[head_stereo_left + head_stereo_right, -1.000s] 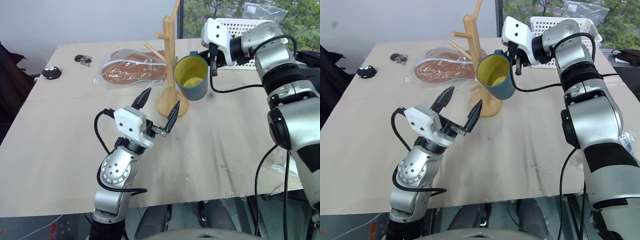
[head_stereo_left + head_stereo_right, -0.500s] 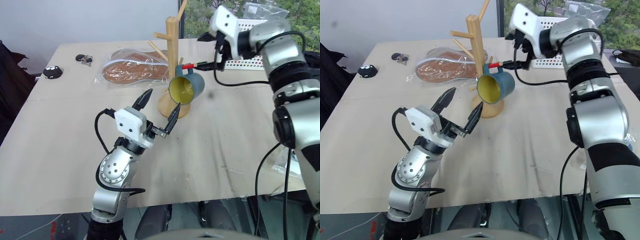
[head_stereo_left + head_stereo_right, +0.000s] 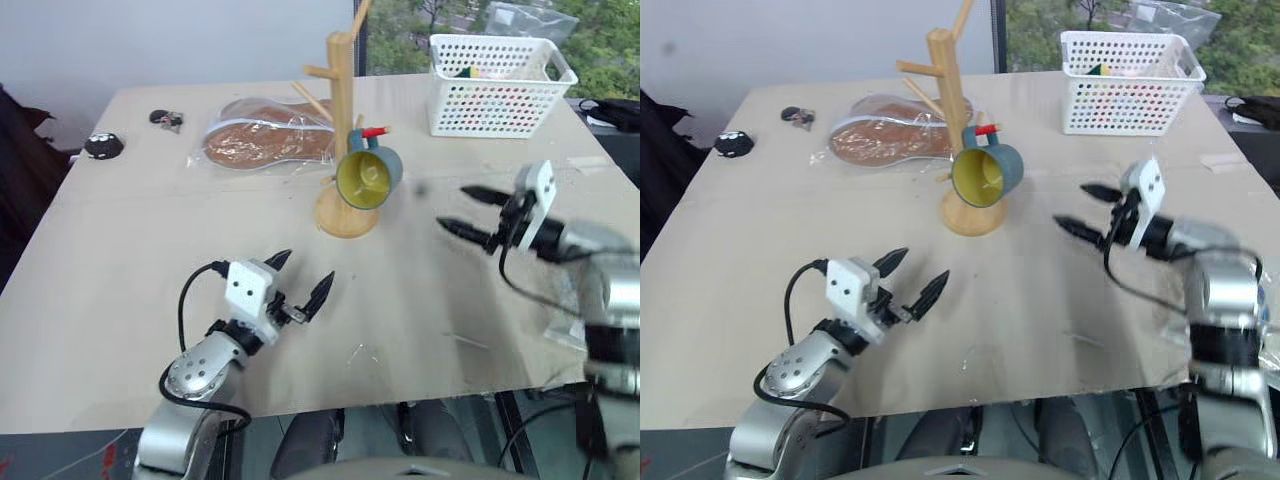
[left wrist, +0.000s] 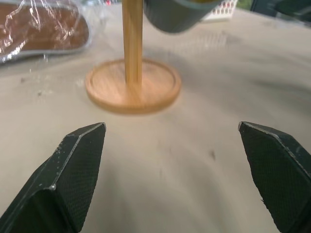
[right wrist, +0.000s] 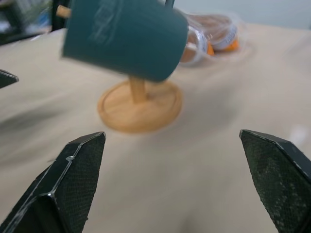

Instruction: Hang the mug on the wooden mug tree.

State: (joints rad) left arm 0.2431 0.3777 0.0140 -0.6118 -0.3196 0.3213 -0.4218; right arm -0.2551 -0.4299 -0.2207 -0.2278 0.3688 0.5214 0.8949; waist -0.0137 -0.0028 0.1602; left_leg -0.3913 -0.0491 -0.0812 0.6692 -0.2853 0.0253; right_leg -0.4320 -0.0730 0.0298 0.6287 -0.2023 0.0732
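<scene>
Both pincers gape wide and empty, the right gripper point(image 3: 472, 210) hovering well right of the mug point(image 3: 368, 179), which hangs tilted on a peg of the wooden mug tree point(image 3: 342, 140), the left gripper point(image 3: 299, 279) low near the table's point(image 3: 120, 250) front edge.

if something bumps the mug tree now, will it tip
Probably tippy: the mug tree is a tall thin post on a small round base. The mug hangs off one side, likely pulling it that way. Wood looks stiff, not fragile.

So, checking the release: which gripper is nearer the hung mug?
Right. The right gripper, open, sits beside the mug to its right; the left gripper, open, is farther, low near the table's front.
</scene>
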